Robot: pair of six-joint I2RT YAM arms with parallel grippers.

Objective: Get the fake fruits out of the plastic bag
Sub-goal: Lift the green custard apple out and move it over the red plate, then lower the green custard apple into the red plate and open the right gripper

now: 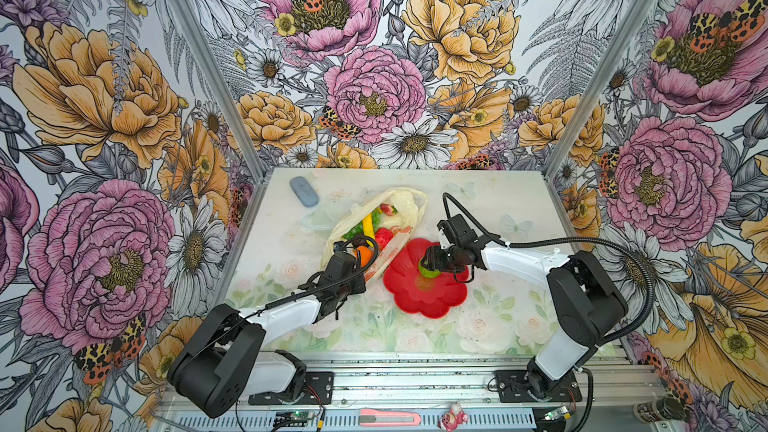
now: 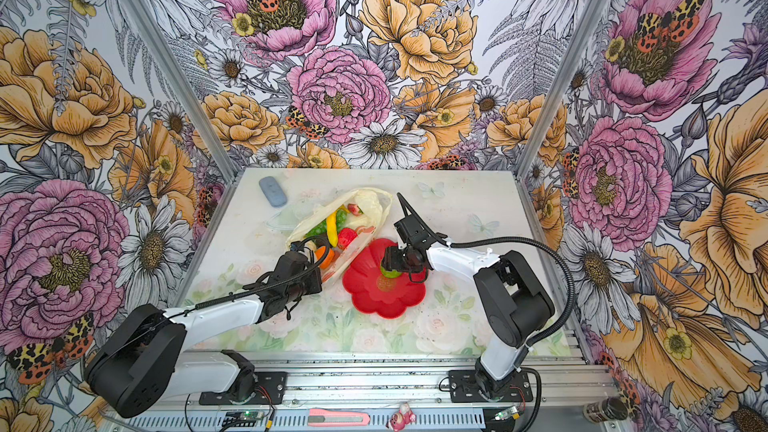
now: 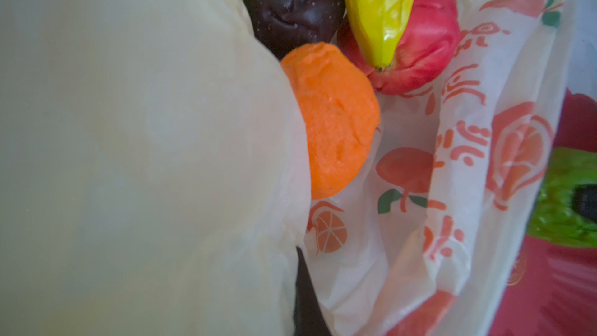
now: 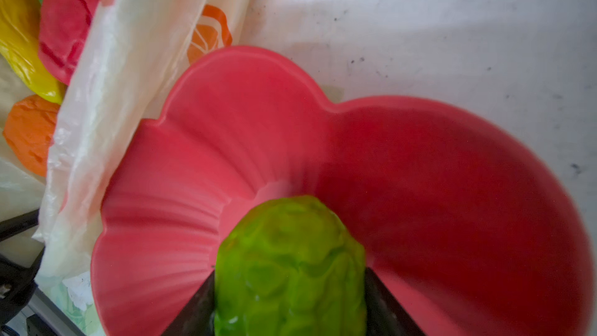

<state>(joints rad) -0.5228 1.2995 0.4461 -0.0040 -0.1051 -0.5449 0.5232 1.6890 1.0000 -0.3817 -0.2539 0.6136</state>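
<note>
Flower-printed walls (image 1: 374, 89) are enclosing a pale surface (image 1: 498, 201), where the plastic bag (image 1: 409, 201) is lying open left of centre, its right edge touching the red flower-shaped plate (image 1: 428, 297). Inside the bag a banana (image 3: 378, 4), a red apple (image 3: 429, 37), an orange (image 3: 336, 121) and a dark brown piece (image 3: 294, 4) are resting together. The left fingers (image 3: 305, 292) are pinching fully closed on the bag's near rim. The right fingers (image 4: 382, 305) are gripping a bumpy green fruit (image 4: 290, 269), partly spread around it, over the plate's middle; whether it is touching the plate I cannot tell.
</note>
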